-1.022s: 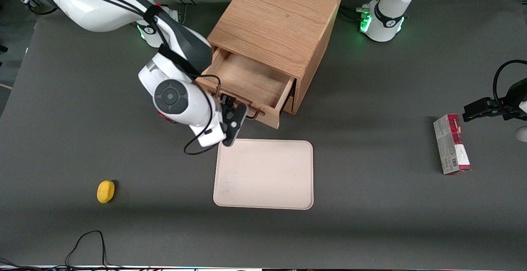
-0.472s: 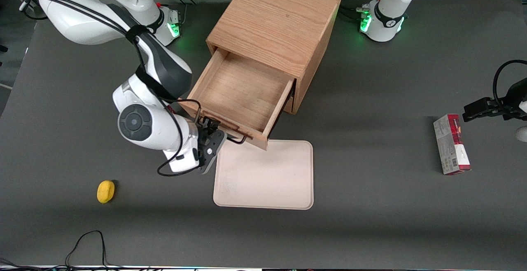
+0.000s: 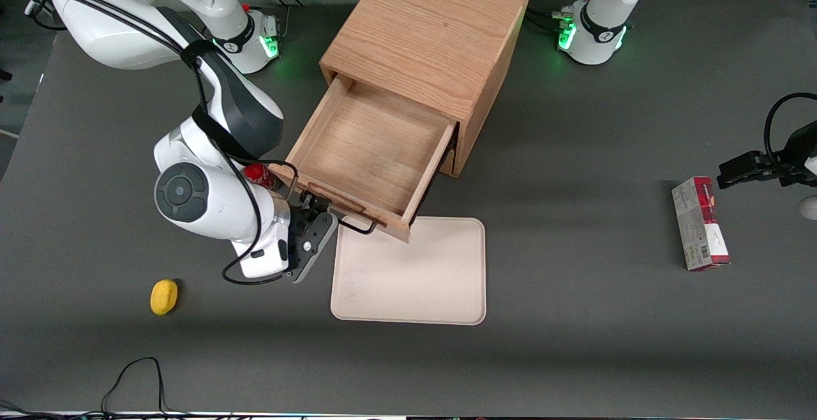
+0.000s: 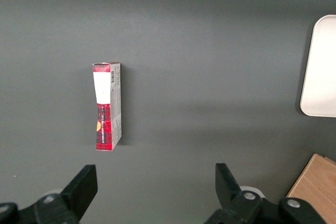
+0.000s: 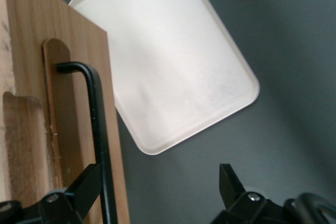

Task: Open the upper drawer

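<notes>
A: Where does the upper drawer (image 3: 370, 152) stand?

B: Drawn well out of the wooden cabinet (image 3: 426, 37), toward the front camera. Its empty tray floor shows in full, and its front panel hangs over the edge of the cream tray (image 3: 415, 279) on the table (image 3: 574, 343). The thin black handle (image 3: 357, 227) sticks out from that panel.

A: And the gripper (image 3: 311, 239)?

B: Just in front of the drawer's front panel, at the handle's end toward the working arm. In the right wrist view the fingers (image 5: 86, 184) are spread wide, with the handle bar (image 5: 100, 145) running beside one of them and nothing clamped. So it holds nothing.

A: Which step is this, then?

B: The letting go, I judge. The pull looks done, since the drawer is out about as far as it should go.

A: What does the next move call for?

B: Backing straight away from the handle without hooking the wire, then lifting clear. A sideways drift could catch the bar and drag the drawer askew.

A: Anything else nearby?

B: A yellow object (image 3: 164, 296) lies nearer the front camera, toward the working arm's end, and a red box (image 3: 700, 223) lies toward the parked arm's end. Both are well apart from the drawer.
</notes>
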Tool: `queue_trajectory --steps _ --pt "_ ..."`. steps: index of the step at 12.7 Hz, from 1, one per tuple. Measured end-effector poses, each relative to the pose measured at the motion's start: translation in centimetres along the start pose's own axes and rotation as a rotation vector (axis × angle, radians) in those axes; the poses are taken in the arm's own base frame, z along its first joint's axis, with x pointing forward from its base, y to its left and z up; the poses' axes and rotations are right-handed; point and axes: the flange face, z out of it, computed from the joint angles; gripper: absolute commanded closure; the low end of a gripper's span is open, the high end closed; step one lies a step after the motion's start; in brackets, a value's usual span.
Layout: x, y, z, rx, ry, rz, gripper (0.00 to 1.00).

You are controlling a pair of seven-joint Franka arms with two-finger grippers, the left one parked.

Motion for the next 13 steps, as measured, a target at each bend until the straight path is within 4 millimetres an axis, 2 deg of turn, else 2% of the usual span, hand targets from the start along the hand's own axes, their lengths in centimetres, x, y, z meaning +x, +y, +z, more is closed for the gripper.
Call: queue_trajectory --steps 2,4,5,8,10,13 --pt "-0.1 0.9 -3.9 -0.049 0.055 0.02 0.0" --pt "-1.3 2.2 -9.2 -0.093 0.11 0.091 0.0" --pt "-2.9 2.6 -11.7 -0.075 0.104 0.173 0.0" --pt "-10.2 4.5 -18.3 -0.006 0.069 0.46 0.0" --pt "-14.7 4.2 -20.0 -0.047 0.019 0.573 0.0" --pt "-22.0 2.7 -20.4 -0.084 -0.057 0.718 0.0"
